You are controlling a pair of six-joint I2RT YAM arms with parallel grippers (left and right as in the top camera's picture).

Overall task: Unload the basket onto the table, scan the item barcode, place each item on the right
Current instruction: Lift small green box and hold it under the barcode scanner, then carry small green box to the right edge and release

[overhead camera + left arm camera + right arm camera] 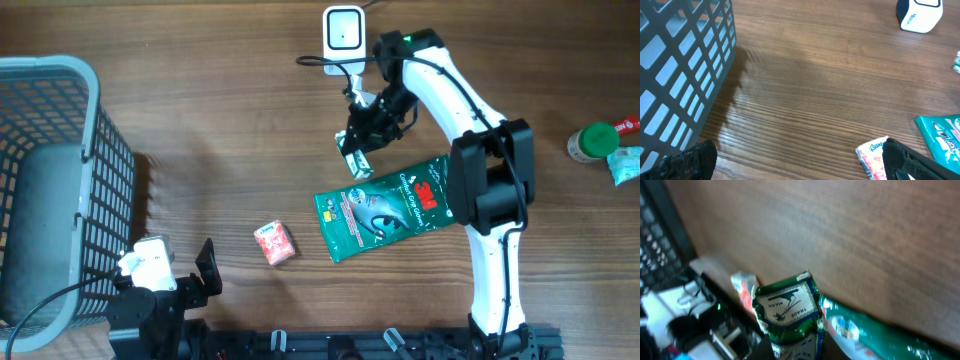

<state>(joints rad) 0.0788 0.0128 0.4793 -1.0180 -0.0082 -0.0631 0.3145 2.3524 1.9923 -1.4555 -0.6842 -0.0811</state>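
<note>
1. Left gripper (797,150) is held up at the near edge by the basket (90,150). Its jaws are spread wide, hold nothing, and play no part in the job here.
2. A tissue pack (274,243) lies flat on the table (200,100), just beside the left gripper's right finger and untouched.
3. A 3M pack (385,205) lies flat mid-table. It is large, teal-green, and not gripped.
4. Right gripper (358,150) is just past the 3M pack's far edge, with its jaws pinching a pouch (787,307). The pouch stands upright between them — can't tell if it is clear of the table.
5. The pouch looks like small crinkled green foil. It has a pale panel reading TRADE MARK with a line drawing and a blue trim, and the top is folded. No barcode shows on the face in view — probably on the other side. It is soft and may buckle in the pinch.
6. Scanner (343,35) is a white box with a dark window, standing at the far edge near the pouch but apart from it.
7. Progress, judged: the grasp is done or nearly so. Left to do: carry the pouch to the scanner window, turn the barcode face toward it, and hold steady. The scan is not yet done.
8. A bottle (598,140) with a green cap lies far right and is not involved.
</note>
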